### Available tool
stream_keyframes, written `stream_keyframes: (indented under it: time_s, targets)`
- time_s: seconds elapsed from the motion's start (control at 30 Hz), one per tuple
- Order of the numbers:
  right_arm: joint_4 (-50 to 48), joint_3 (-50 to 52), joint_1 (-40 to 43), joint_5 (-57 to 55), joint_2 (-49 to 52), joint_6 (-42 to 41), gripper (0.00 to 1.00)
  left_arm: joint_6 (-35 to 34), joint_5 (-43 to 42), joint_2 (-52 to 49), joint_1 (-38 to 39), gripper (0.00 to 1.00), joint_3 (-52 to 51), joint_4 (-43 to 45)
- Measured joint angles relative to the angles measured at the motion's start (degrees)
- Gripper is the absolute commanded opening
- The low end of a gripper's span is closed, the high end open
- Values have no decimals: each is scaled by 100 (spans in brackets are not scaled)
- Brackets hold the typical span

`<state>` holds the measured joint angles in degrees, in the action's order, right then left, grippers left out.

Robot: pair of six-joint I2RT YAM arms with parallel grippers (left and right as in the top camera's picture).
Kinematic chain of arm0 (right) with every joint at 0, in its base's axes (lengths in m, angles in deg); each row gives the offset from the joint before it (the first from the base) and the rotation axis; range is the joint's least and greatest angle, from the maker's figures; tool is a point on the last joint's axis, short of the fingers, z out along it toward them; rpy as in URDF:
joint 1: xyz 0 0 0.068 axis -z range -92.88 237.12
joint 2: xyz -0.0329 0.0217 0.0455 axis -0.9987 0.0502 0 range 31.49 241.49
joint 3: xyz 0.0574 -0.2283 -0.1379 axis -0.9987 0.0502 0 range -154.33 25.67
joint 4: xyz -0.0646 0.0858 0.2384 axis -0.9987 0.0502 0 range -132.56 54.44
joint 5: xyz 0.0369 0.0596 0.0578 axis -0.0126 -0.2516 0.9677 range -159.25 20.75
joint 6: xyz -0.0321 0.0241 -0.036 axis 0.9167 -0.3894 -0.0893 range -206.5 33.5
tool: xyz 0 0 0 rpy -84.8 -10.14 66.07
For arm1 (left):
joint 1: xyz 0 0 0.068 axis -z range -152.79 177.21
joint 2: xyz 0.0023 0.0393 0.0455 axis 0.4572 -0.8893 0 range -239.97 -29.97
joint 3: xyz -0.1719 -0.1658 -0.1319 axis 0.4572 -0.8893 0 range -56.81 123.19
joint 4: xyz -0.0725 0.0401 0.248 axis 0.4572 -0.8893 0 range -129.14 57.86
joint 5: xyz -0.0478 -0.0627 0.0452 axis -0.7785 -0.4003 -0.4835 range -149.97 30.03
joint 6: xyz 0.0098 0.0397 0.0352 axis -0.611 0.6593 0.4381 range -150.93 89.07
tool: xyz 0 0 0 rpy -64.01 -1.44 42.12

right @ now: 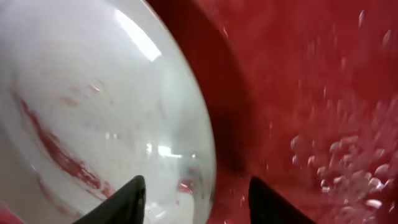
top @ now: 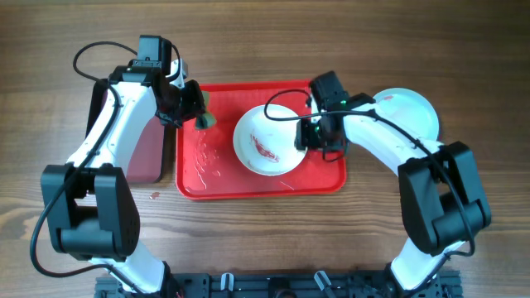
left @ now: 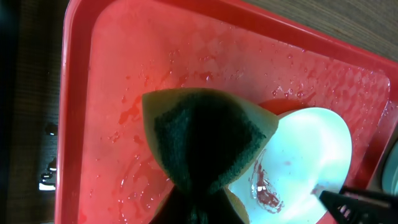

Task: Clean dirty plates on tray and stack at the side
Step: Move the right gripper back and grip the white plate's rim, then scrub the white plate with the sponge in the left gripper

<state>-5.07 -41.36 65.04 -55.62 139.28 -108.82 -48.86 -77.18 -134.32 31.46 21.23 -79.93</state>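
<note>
A white plate point(top: 267, 142) with a red sauce smear lies on the right half of the red tray point(top: 199, 178). My right gripper point(top: 310, 139) is open, its fingers straddling the plate's right rim point(right: 199, 198), one over the plate point(right: 93, 112) and one over the tray point(right: 311, 93). My left gripper point(top: 192, 106) is shut on a green and yellow sponge point(top: 205, 121) above the tray's far left part. In the left wrist view the sponge point(left: 205, 137) hangs over the wet tray point(left: 124, 74), next to the plate point(left: 305, 155). A pale blue plate point(top: 411, 109) rests on the table right of the tray.
A narrower maroon tray point(top: 137, 149) lies left of the red tray, under my left arm. Water drops and smears cover the red tray's left half point(top: 207, 161). The wooden table point(top: 265, 41) surrounds everything.
</note>
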Motion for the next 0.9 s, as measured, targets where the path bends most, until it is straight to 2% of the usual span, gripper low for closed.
stream_keyframes:
  time_s: [0.1,0.13,0.2,0.3,0.4,0.53,0.7,0.77,0.8,0.83,0.9]
  targets:
    - [-861,-162,26,-70,0,988,70,2,-2,0,0,4,0,2]
    - [-1239,-186,26,-85,0,1429,68,0,0,0,0,4,0,0]
    - [-1561,-192,26,-118,24,1784,61,0,0,0,0,4,0,2]
    - [-1749,-212,26,-129,323,2096,36,0,0,0,0,4,0,2]
    - [-1797,-212,26,-140,610,2162,5,0,0,0,0,4,0,0]
    - [-1805,-212,26,-116,612,1530,4,0,0,0,0,4,0,2]
    - [-785,-354,22,87,595,-859,5,0,0,0,0,4,0,0]
    - [-610,-361,-35,258,595,-1235,21,0,0,0,0,4,0,0]
    - [-566,-361,-76,297,595,-1287,36,0,0,0,0,4,0,0]
    - [-612,-365,-127,352,588,-1344,45,0,0,0,0,4,0,0]
    - [-870,-365,-155,470,573,-1207,50,0,0,0,0,4,0,0]
